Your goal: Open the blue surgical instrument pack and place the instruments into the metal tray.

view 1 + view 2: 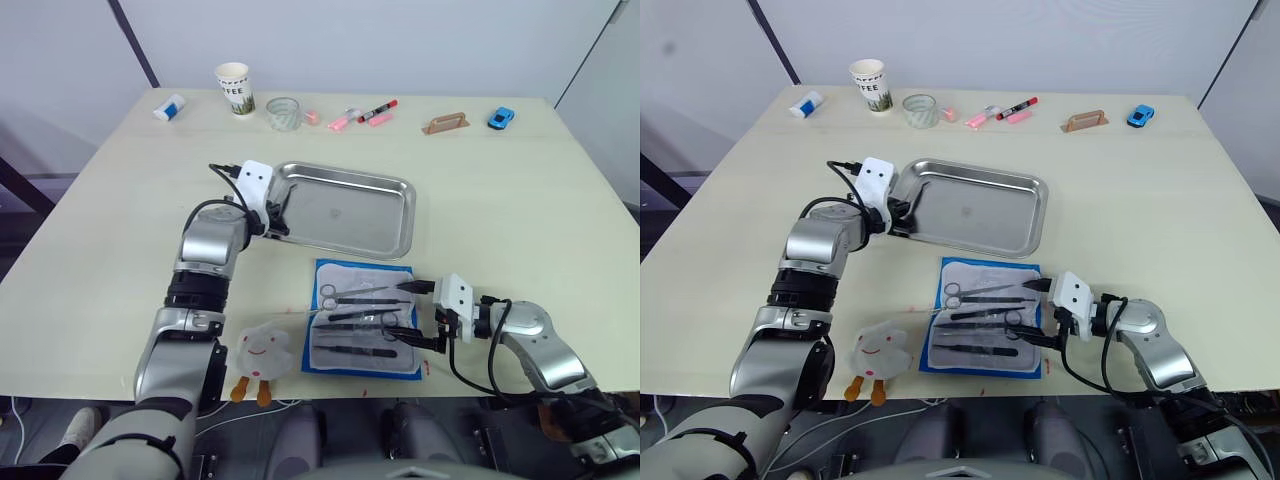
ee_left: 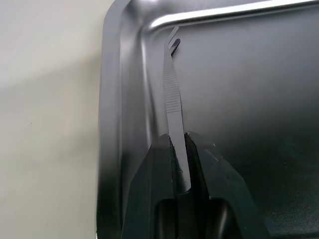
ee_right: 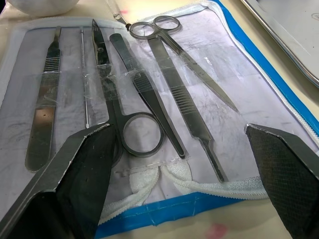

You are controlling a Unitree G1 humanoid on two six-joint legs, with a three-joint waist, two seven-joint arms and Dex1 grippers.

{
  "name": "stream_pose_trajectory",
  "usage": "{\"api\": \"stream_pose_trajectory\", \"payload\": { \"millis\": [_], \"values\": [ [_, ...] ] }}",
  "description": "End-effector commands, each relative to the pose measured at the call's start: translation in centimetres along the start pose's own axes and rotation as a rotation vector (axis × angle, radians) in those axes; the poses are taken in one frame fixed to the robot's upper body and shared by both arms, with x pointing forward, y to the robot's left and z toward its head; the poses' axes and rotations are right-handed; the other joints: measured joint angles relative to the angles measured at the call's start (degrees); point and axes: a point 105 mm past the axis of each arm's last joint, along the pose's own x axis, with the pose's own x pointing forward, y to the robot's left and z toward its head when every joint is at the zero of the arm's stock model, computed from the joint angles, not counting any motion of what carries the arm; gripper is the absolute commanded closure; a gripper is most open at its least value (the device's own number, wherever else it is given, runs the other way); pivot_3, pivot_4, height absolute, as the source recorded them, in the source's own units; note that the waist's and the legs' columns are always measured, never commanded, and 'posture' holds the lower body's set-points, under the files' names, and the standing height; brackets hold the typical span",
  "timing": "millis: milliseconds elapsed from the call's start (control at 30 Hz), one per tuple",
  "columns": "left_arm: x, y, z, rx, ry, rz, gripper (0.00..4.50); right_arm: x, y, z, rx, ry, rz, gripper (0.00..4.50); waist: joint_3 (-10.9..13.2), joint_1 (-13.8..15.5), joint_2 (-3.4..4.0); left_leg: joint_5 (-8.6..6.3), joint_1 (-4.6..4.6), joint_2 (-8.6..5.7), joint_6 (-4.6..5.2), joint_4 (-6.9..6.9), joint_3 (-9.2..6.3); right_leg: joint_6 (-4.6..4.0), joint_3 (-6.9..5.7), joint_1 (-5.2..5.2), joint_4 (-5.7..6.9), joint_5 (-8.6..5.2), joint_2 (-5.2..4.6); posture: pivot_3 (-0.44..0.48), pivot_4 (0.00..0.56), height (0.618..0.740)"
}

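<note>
Left gripper (image 2: 179, 164) clenched on forceps (image 2: 173, 99), tip over metal tray (image 1: 390, 238) near-left corner, likely for drop-off; right gripper (image 3: 184, 164) spread wide beside open blue surgical instrument pack (image 1: 325, 368) in front of tray, lined up for remaining instruments (image 3: 149, 89).

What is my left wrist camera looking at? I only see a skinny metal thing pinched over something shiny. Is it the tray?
Observer: Yes. The left end effector holds the forceps over the near left end of the metal tray.
Operator: Where are the other tools?
Observer: In the open blue surgical instrument pack, on the table in front of the tray.
Operator: What's my other arm doing?
Observer: The right end effector is open at the pack's right edge, facing the instruments.
Operator: Anything near the pack?
Observer: A white plush toy lies to its left.
</note>
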Motion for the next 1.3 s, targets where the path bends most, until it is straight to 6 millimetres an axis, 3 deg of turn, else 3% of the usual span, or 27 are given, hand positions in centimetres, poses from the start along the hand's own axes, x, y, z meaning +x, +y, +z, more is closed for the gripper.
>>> {"api": "stream_pose_trajectory", "payload": {
  "millis": [33,400,533,600,633,867,1300],
  "values": [
    [0.0,0.1,1.1,0.005,-0.034,0.0,4.4,0.2,1.7,-4.8,0.093,0.181,0.014,0.0,0.0,0.0,0.0,0.0,0.0,0.0,0.0,0.0,0.0,0.0,0.0,0.0,0.0,0.0,0.0,0.0,0.15,0.728],
    [0.3,0.8,0.4,0.001,-0.028,0.027,4.4,0.2,1.7,-4.8,0.092,0.183,0.01,0.0,-0.01,0.0,0.0,0.0,0.01,0.0,0.0,0.0,0.01,0.0,0.01,0.0,0.0,0.0,0.0,0.0,0.15,0.728],
    [0.3,0.9,0.5,0.001,-0.035,0.034,3.03,0.2,1.7,-4.8,0.092,0.181,0.01,0.0,-0.02,0.0,-0.01,0.0,0.01,0.0,0.0,0.0,0.01,0.0,0.02,0.0,0.0,0.0,0.0,0.0,0.15,0.728],
    [0.4,0.8,0.6,0.004,-0.037,0.034,2.05,0.2,1.7,-4.7,0.092,0.18,0.01,0.0,-0.01,-0.09,-0.01,0.0,0.02,0.0,0.0,-0.01,0.02,0.0,0.03,0.0,0.0,0.0,0.0,0.0,0.15,0.728],
    [0.4,0.9,0.6,0.005,-0.039,0.038,1.93,0.3,1.7,-4.7,0.092,0.18,0.01,0.0,-0.01,-0.17,-0.01,0.0,0.02,0.0,0.0,-0.01,0.02,0.0,0.03,0.0,0.0,0.0,0.01,0.0,0.15,0.728],
    [0.1,0.7,1.3,0.01,-0.069,0.035,1.93,0.3,1.7,-4.7,0.092,0.179,0.009,0.0,-0.01,-0.21,-0.01,0.0,0.03,0.0,0.0,-0.04,0.02,0.0,0.04,0.0,0.0,0.0,0.01,0.0,0.15,0.728],
    [-1.5,-0.2,5.7,0.023,-0.257,-0.01,1.93,0.4,1.7,-4.7,0.093,0.176,0.01,0.0,-0.01,-0.2,-0.01,0.0,0.03,0.0,0.0,-0.03,0.02,0.0,0.05,0.0,0.0,0.0,0.01,0.0,0.15,0.728]
  ]
}}
